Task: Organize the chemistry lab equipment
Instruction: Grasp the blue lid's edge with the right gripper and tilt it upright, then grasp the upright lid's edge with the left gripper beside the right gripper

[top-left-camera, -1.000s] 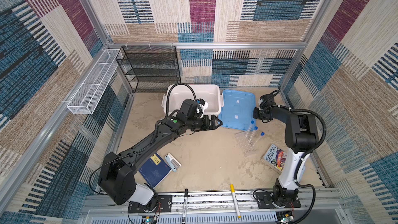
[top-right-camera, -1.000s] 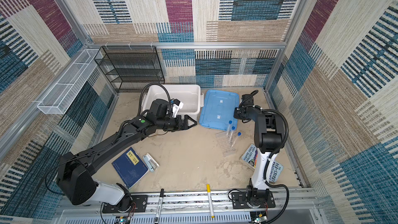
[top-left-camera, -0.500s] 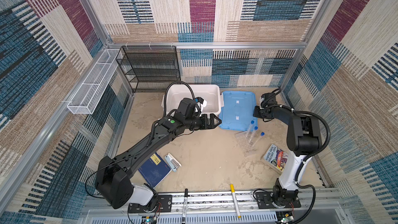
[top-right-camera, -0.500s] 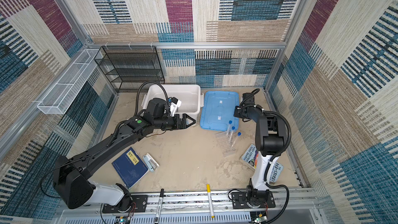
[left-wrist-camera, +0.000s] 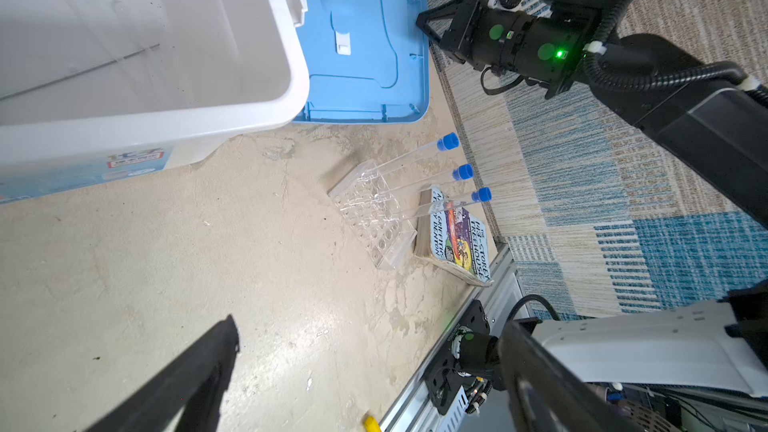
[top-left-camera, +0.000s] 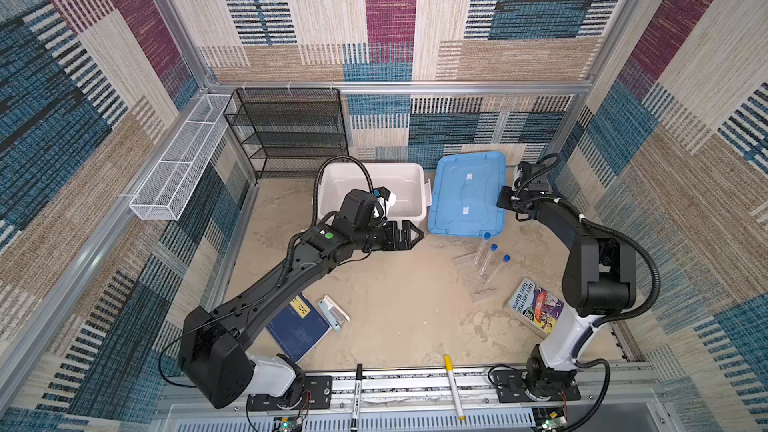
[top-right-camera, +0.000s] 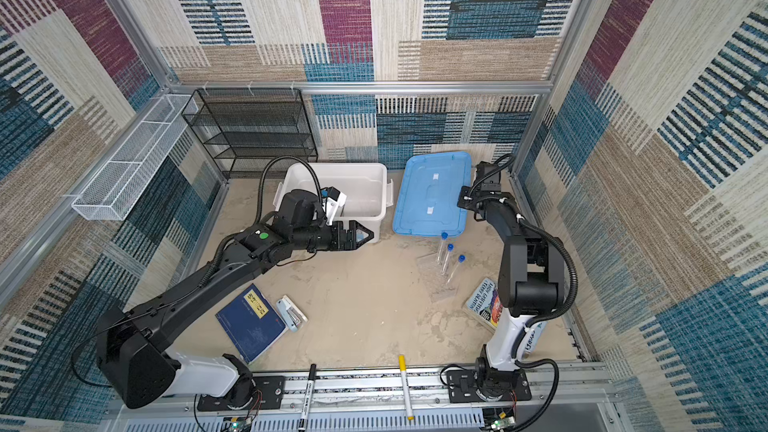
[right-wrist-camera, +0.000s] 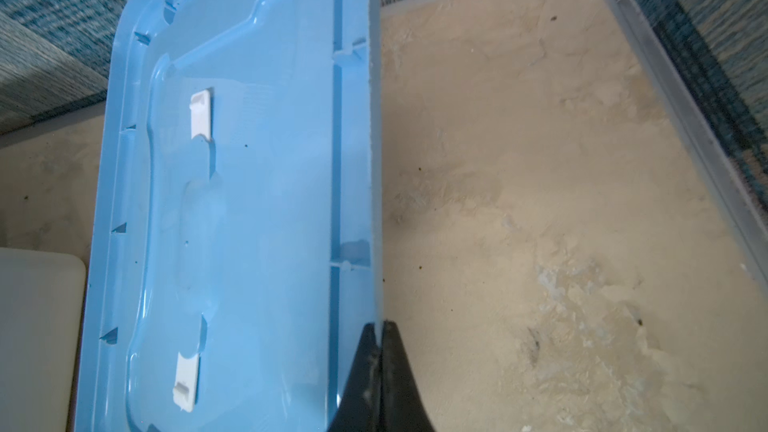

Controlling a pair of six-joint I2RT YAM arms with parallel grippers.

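Observation:
Three clear test tubes (top-left-camera: 488, 258) with blue caps lean in a clear plastic rack (top-left-camera: 468, 273) on the sandy floor, also seen in the left wrist view as test tubes (left-wrist-camera: 415, 176) and rack (left-wrist-camera: 374, 222). My left gripper (top-left-camera: 415, 234) hovers open and empty by the front right corner of the white bin (top-left-camera: 409, 169). A thin rod (left-wrist-camera: 83, 72) lies inside that bin. My right gripper (right-wrist-camera: 379, 326) is shut on the right rim of the blue lid (right-wrist-camera: 249, 201), which is held up off the table beside the bin in both top views (top-left-camera: 469, 193).
A dark blue book (top-left-camera: 299, 330) and a pale blue stapler (top-left-camera: 334, 313) lie front left. A paperback (top-left-camera: 536, 305) sits by the right arm's base. Black (top-left-camera: 357, 388) and yellow (top-left-camera: 453, 384) markers rest on the front rail. A black wire shelf (top-left-camera: 291, 130) stands at the back.
The right gripper has closed fully on the lid's rim, and gripper and lid have risen off the table. The left arm has barely moved.

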